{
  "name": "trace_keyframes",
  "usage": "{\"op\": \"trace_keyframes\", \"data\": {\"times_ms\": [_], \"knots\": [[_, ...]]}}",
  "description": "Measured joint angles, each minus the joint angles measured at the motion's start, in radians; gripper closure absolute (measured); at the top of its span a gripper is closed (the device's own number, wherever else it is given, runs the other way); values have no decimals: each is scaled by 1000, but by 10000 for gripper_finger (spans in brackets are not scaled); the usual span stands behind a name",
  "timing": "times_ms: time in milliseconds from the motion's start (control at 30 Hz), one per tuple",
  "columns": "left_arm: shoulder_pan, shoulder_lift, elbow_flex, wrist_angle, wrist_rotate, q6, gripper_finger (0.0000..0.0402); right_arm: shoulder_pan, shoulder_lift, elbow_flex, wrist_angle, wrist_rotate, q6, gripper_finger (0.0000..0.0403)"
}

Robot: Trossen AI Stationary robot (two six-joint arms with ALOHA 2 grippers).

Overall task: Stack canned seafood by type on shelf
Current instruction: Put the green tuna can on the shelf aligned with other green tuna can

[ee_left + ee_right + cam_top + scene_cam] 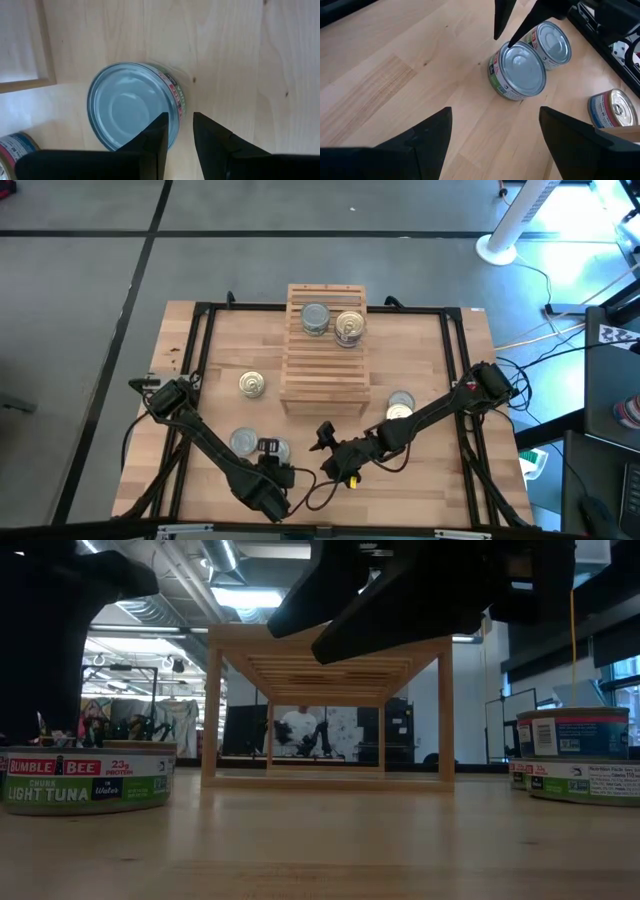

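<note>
Butcher-block tabletop (420, 470) fills the frame, where the left gripper (270, 448) at lower centre narrows its fingers over a silver-topped tin's (132, 105) rim, apparently mid-pickup for the shelf (325, 385) above, while the right gripper (322, 436) waits just beside, fingers spread wide.

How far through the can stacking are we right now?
Early. Two cans sit on the shelf. In hand: the left gripper straddles the rim of a silver-topped can, jaws narrow, not visibly gripping. The right gripper hovers open in front of the shelf. Left on the table: a gold-topped can, two near the left gripper, a pair right of the shelf.
</note>
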Motion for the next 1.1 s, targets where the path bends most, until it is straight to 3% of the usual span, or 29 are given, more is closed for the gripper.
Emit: {"op": "trace_keyframes", "data": {"times_ms": [267,533,1100], "knots": [[0,2,-6,6,-4,-23,316,0,0,0,0,0,0,107],[1,-2,-87,54,-29,-57,316,0,-1,0,-1,0,0,107],[3,1,-92,50,-50,-19,316,0,-1,0,-3,0,1,107]]}}
